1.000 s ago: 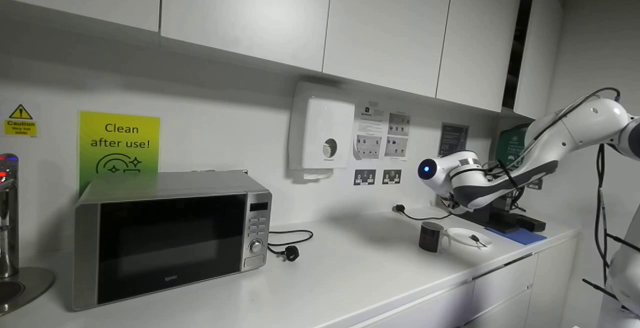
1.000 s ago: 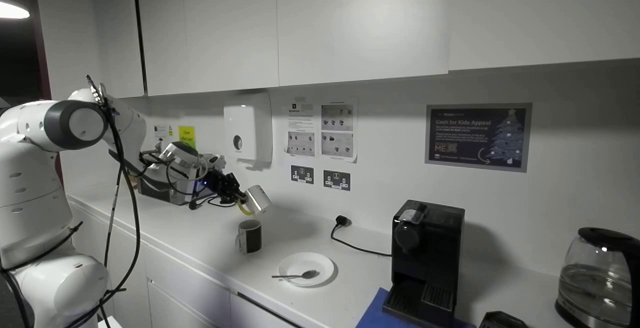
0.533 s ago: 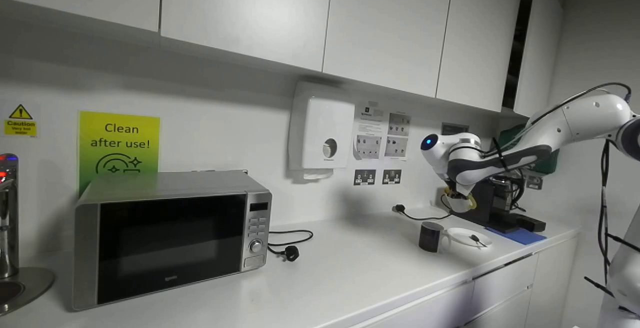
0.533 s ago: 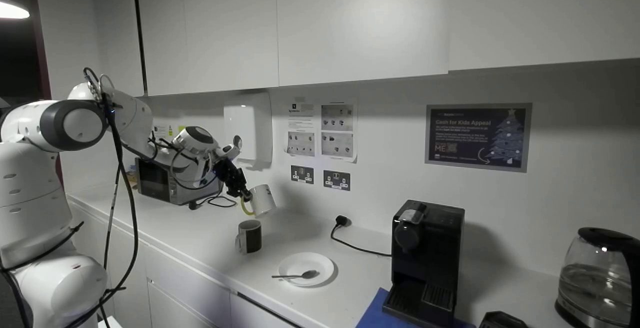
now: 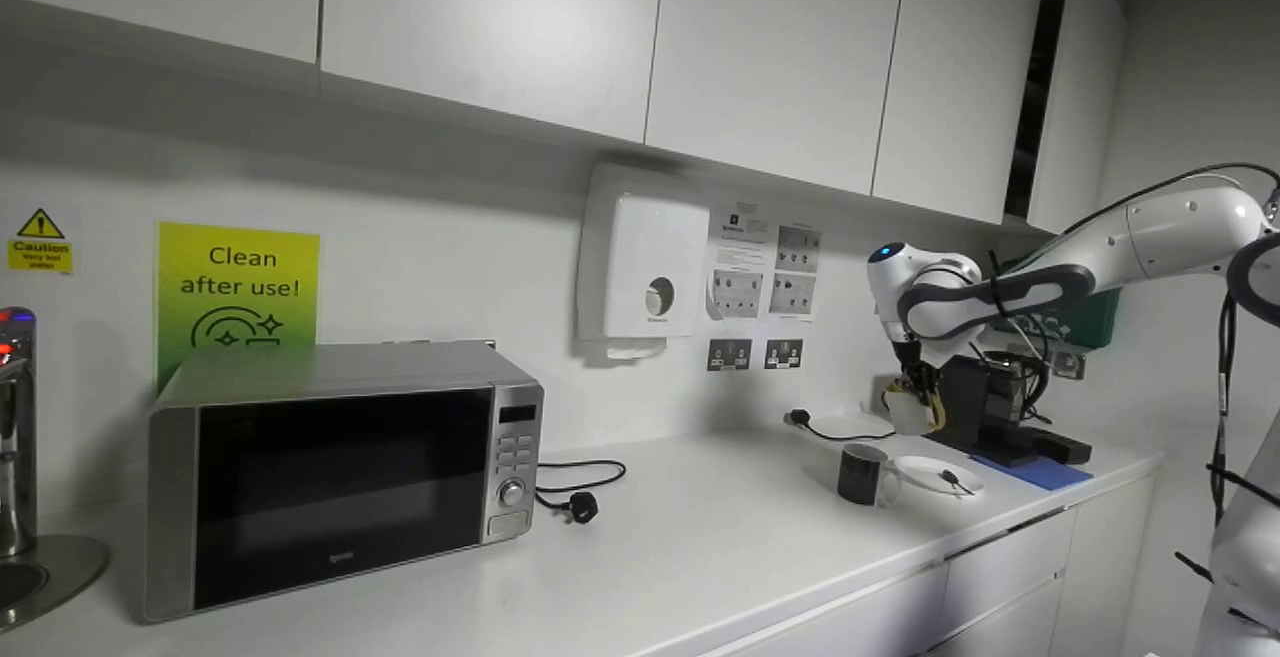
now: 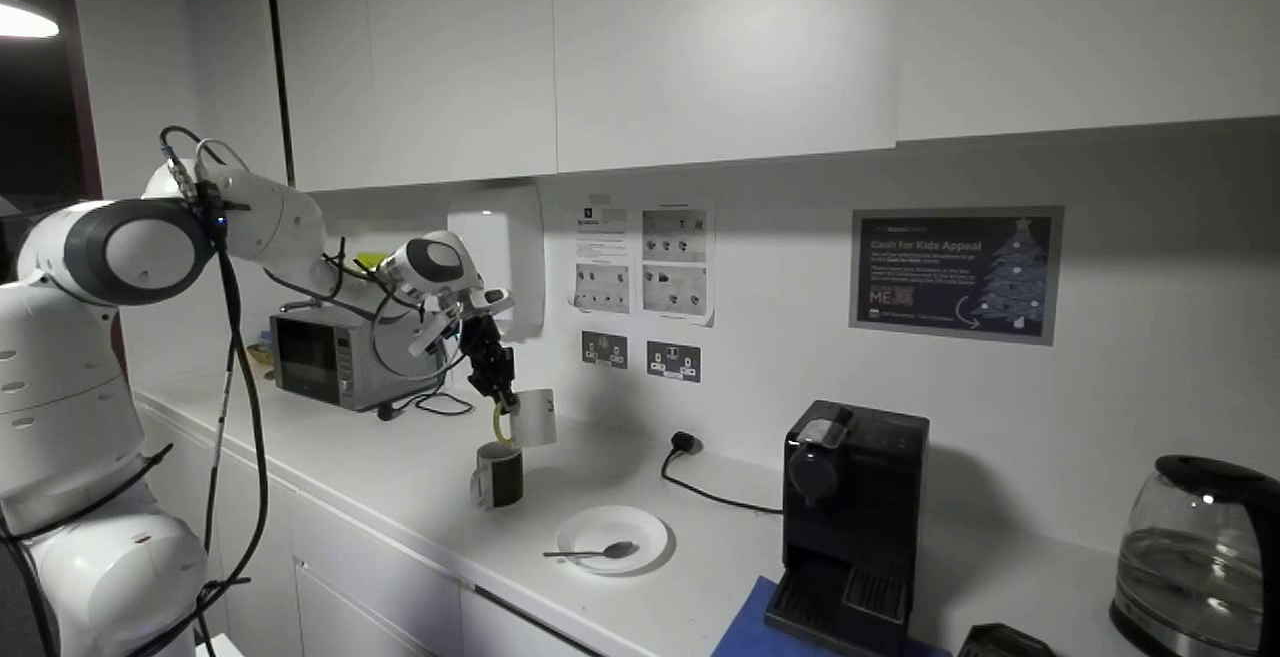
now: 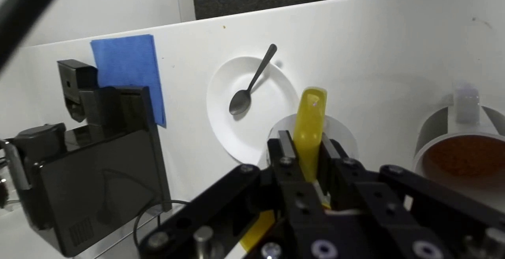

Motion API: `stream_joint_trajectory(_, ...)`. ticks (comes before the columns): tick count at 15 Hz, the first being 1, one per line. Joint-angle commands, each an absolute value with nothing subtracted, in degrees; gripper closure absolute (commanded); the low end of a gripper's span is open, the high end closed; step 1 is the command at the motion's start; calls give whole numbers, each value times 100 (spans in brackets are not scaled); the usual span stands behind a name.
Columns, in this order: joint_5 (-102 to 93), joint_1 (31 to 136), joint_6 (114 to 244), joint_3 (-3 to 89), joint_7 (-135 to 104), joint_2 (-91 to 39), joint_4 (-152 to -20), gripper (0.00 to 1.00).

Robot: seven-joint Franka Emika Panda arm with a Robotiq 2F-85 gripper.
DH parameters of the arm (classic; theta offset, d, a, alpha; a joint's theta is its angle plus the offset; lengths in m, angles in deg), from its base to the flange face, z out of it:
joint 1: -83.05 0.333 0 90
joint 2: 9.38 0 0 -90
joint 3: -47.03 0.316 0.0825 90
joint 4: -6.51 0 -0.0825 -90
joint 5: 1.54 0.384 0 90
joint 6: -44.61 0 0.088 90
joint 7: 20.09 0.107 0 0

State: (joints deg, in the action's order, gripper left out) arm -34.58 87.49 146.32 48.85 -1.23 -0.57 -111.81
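My gripper (image 7: 305, 142) is shut on the yellow handle (image 7: 310, 119) of a white mug (image 6: 534, 418). The mug hangs upright above the counter in both exterior views; in the wrist view its body is mostly hidden by the fingers. Close below it in an exterior view stands a dark mug (image 6: 510, 479) with a pale handle (image 7: 467, 103); reddish-brown contents (image 7: 469, 154) show inside it. A white plate (image 7: 219, 93) lies beside, with a metal spoon (image 7: 240, 102) on it, its handle reaching over the rim.
A black coffee machine (image 6: 860, 507) stands on a blue cloth (image 7: 128, 60) past the plate. A glass jug (image 6: 1190, 557) is further along. A microwave (image 5: 345, 487) sits at the opposite end. A plug with cable (image 6: 684, 442) lies by the wall, under the sockets (image 6: 673, 361).
The white mug has turned from a strong tilt to upright and shifted slightly toward the coffee machine. The wrist has risen and swung above it. Plate, spoon and dark mug are unmoved.
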Motion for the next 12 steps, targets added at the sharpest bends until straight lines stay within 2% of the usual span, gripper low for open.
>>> stream_joint_trajectory(1,-2835,8473,14832,4673,-992,-29,-11011,95)
stream_joint_trajectory(12,-1340,8157,15932,4272,-2351,-372,-11272,95)
